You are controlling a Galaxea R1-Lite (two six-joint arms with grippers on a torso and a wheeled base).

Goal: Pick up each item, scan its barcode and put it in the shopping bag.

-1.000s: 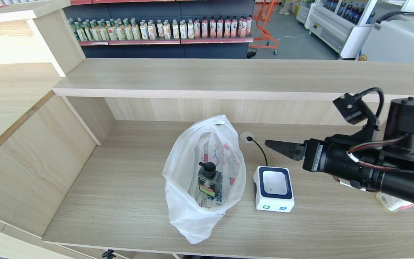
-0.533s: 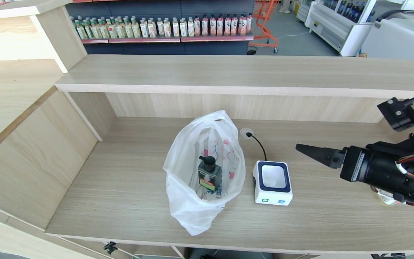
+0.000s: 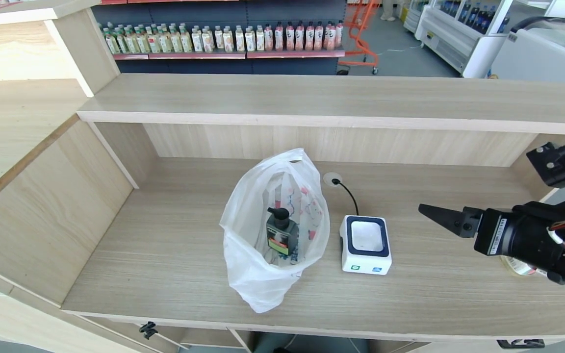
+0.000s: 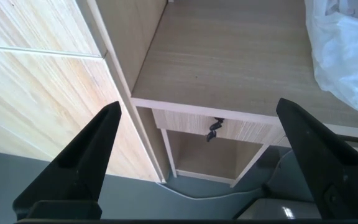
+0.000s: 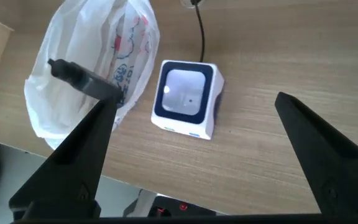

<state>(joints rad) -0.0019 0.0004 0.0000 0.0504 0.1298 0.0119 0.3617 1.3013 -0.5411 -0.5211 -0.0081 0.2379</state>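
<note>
The step in hand looks like fetching the next item. A pump bottle already stands in the shopping bag, left of the barcode scanner. The right gripper hangs empty above the counter, right of the scanner, with its fingers spread wide.

The next move probably calls for lowering onto the labelled container at the counter's right end, leaving its barcode uncovered.

The head view catches that container, half hidden under the right arm. The left wrist view adds the left gripper, fingers apart, off the counter's near left corner.
</note>
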